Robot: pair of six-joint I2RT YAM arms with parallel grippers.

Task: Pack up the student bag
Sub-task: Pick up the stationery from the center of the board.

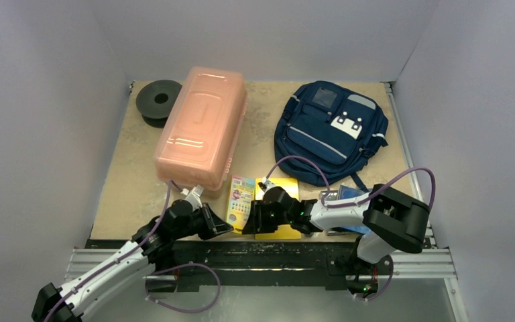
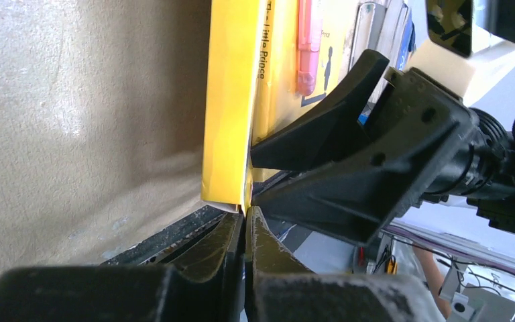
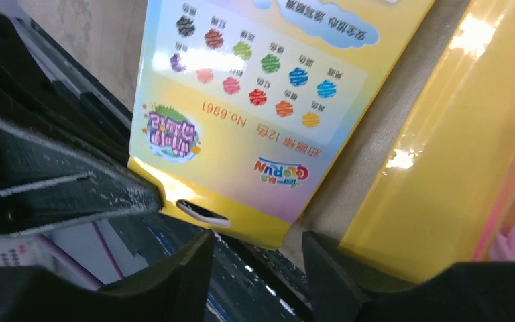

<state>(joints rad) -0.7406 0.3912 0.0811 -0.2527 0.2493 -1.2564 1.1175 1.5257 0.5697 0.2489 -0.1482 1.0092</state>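
The navy student bag (image 1: 332,131) lies zipped at the back right, away from both arms. A colourful crayon pack (image 1: 240,201) (image 3: 255,100) and a yellow book (image 1: 280,209) (image 3: 436,154) lie side by side at the table's near edge. My left gripper (image 1: 226,228) (image 2: 247,213) is shut, its tips against the near corner of the crayon pack (image 2: 228,100); whether they pinch it I cannot tell. My right gripper (image 1: 250,218) (image 3: 258,251) is open just short of the pack's near edge, over the gap between pack and book.
A long pink translucent box (image 1: 201,127) stands left of centre, with a black spool (image 1: 159,100) to the left of its far end. A blue item (image 1: 349,196) lies under my right arm. A pink pen (image 2: 307,40) rests on the book. The black rail (image 1: 275,255) runs along the near edge.
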